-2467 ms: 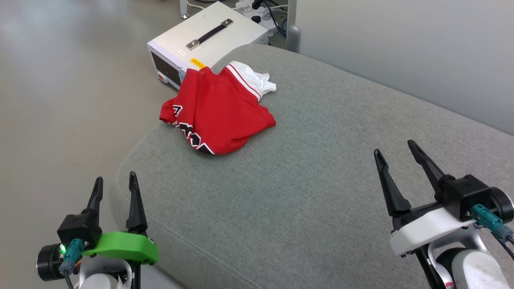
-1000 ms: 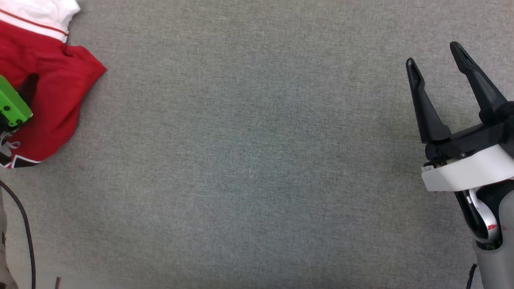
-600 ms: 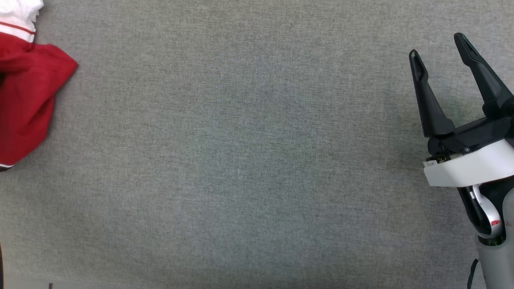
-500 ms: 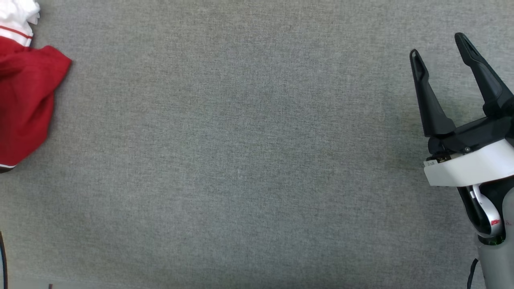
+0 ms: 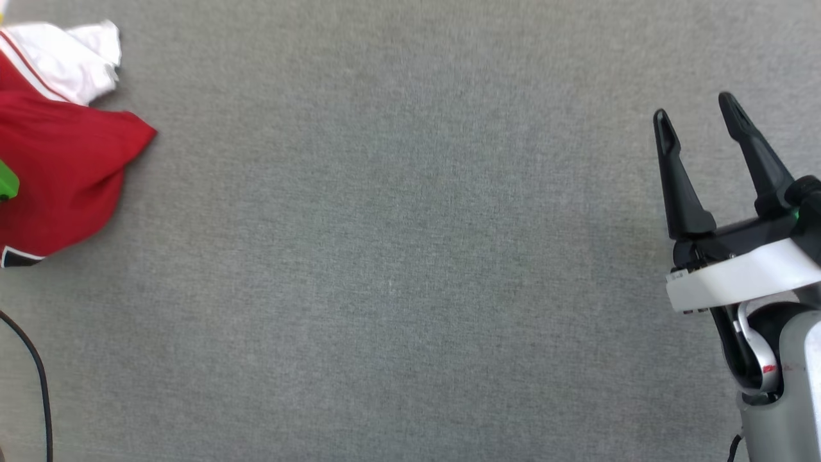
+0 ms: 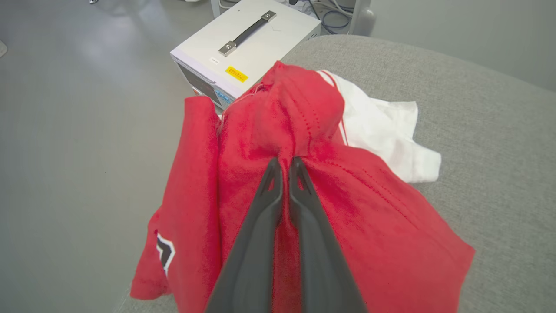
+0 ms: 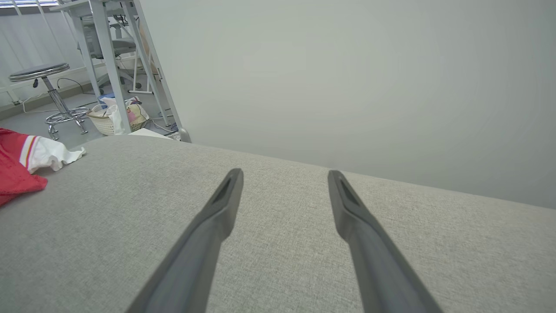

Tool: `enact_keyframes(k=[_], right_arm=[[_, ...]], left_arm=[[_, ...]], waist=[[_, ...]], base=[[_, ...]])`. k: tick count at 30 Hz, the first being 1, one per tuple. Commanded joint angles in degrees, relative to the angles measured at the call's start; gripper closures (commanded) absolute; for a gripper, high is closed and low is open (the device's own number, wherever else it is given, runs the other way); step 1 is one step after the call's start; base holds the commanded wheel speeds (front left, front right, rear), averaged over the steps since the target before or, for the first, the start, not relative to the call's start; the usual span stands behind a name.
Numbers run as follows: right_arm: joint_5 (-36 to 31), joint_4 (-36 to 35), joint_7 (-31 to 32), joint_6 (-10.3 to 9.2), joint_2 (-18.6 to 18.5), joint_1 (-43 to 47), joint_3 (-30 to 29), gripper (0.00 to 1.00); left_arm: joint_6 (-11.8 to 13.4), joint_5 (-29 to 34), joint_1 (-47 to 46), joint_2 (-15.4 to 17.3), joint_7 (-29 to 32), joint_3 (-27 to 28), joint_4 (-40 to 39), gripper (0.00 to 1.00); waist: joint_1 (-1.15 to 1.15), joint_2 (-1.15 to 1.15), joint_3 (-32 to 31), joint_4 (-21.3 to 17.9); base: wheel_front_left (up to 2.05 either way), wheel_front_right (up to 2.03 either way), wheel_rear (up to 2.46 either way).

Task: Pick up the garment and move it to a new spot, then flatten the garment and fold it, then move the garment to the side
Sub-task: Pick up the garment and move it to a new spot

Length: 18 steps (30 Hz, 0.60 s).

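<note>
Head view: garment (image 5: pixel 58 186) at left edge of grey cushion (image 5: pixel 410 256); right gripper (image 5: pixel 694 108) spread wide, empty.
Left wrist view: left gripper (image 6: pixel 286 167) pinching garment, perhaps one thin layer; I fear slip on lift.
Right wrist view: white sleeve (image 7: pixel 47 152) lies loose at left, could drag.

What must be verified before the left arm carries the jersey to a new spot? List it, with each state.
1. Left gripper shut on the garment: ok, it pinches a raised red fold.
2. Garment off the cushion: not ok, its white sleeve and red edge lie on it.
3. Right gripper open, apart from the garment: ok.
4. Bare cushion for the new spot: ok, a wide grey stretch lies between the garment and the right gripper.
5. Pinch holds every layer: cannot tell.
</note>
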Motion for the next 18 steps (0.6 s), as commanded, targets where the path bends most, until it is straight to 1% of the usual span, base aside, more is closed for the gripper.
enact_keyframes(k=[1, 6, 9, 14, 18], right_arm=[[-0.4, 0.5, -0.4, -0.04, 0.6, 1.2, -0.7, 0.00], [-1.1, 1.6, -0.9, -0.04, 2.3, 3.8, -2.5, 0.00], [-1.5, 2.2, -0.9, -0.04, 3.2, 5.8, -3.6, 0.00], [-2.3, 2.3, -0.5, -0.04, 4.3, 8.8, -5.0, 0.00], [-2.8, 2.0, 0.1, -0.04, 4.8, 10.9, -6.0, 0.00]], left_arm=[[-0.4, 1.3, -1.3, -0.2, -2.2, -1.0, 0.2, 1.00], [-0.9, 3.5, -2.2, -1.7, -8.3, -4.6, -0.4, 1.00], [-1.1, 4.2, -2.1, -3.7, -10.3, -7.0, -1.5, 1.00], [-1.2, 4.6, -0.3, -7.5, -11.0, -10.4, -5.4, 1.00], [-1.3, 4.4, 2.8, -11.3, -9.5, -13.4, -10.3, 1.00]], waist=[[0.00, 0.00, -6.0, 0.0], [0.00, 0.00, -11.4, -0.8], [0.00, 0.00, -14.7, -1.7], [0.00, 0.00, -18.7, -4.0], [0.00, 0.00, -20.8, -6.5]], base=[[0.00, 0.00, 0.00], [0.00, 0.00, 0.00], [0.00, 0.00, 0.00], [0.00, 0.00, 0.00], [0.00, 0.00, 0.00]])
